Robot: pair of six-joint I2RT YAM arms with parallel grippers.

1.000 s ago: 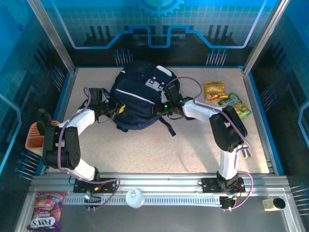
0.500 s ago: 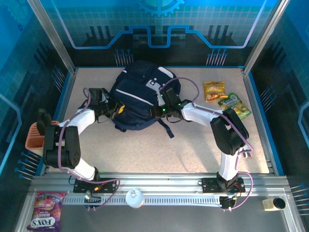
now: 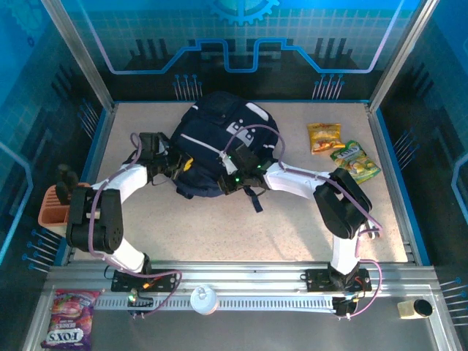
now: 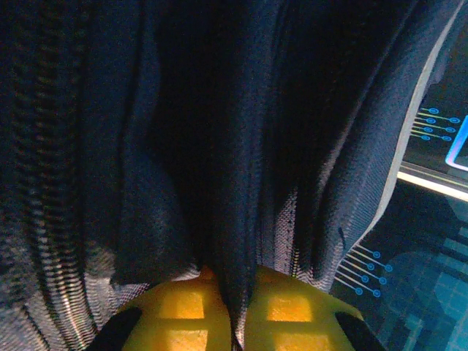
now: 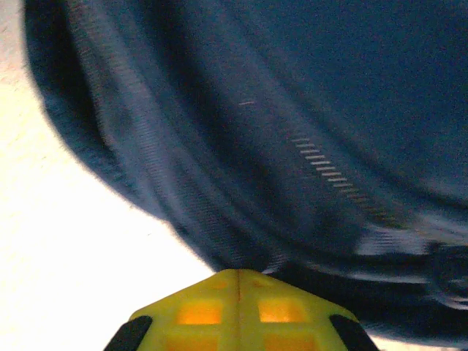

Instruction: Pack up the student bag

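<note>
From above, a large dark navy fabric backpack (image 3: 212,139) is seen at the far middle of the speckled beige table (image 3: 292,219). At the left wrist, a fold of it is pinched by the left gripper (image 4: 227,292). At the right wrist, the right gripper (image 5: 238,281) is clenched empty against its edge.

Both arms reach inward, elbows bent; left gripper (image 3: 180,164) pinches a fold of the student bag (image 3: 212,139), right gripper (image 3: 232,180) fingers pressed together.
</note>
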